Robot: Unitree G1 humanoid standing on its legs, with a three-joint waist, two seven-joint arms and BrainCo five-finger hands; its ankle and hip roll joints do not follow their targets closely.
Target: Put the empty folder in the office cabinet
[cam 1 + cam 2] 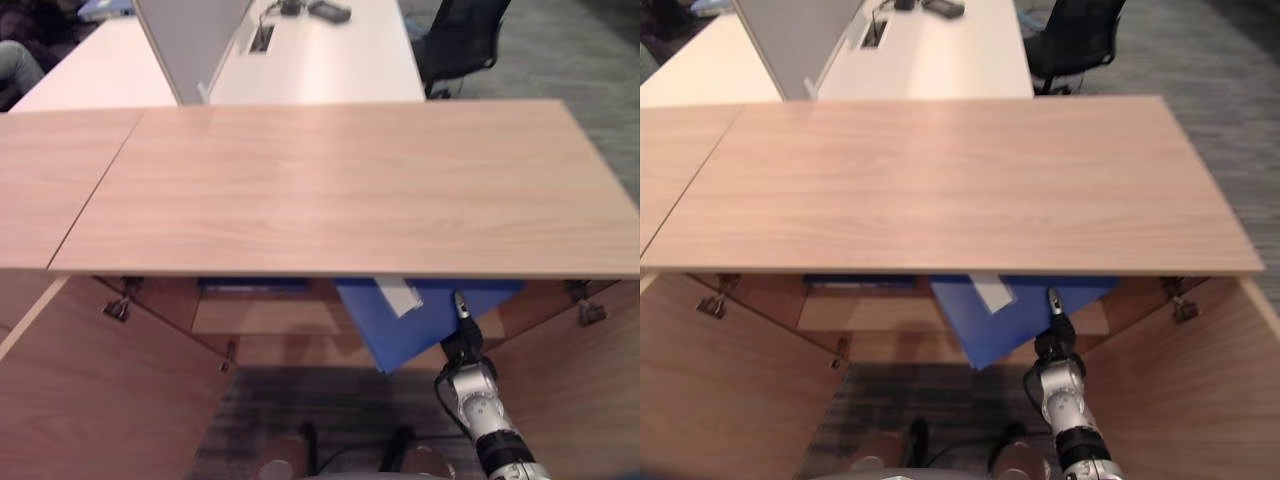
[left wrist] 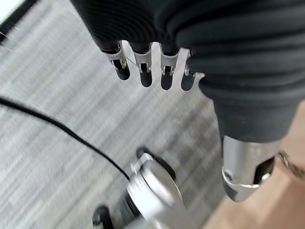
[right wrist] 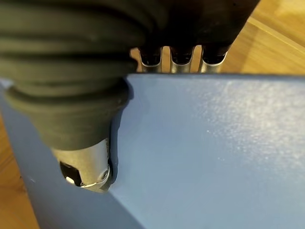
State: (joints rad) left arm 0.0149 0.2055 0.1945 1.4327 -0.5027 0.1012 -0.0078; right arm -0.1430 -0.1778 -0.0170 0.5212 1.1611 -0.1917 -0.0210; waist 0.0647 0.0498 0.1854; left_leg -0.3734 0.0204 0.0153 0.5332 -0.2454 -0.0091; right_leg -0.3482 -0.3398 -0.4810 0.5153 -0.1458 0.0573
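Under the wooden cabinet top, my right hand pinches the blue folder, thumb over, fingers behind, to steer it inside; my left hand hangs slack, holding nothing.

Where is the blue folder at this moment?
The blue folder is tilted in the open cabinet mouth, just under the wooden top's front edge, right of centre in the eye views. The right hand pinches it, thumb on its face.

grey carpet floor, white desks with grey divider panel, black office chair
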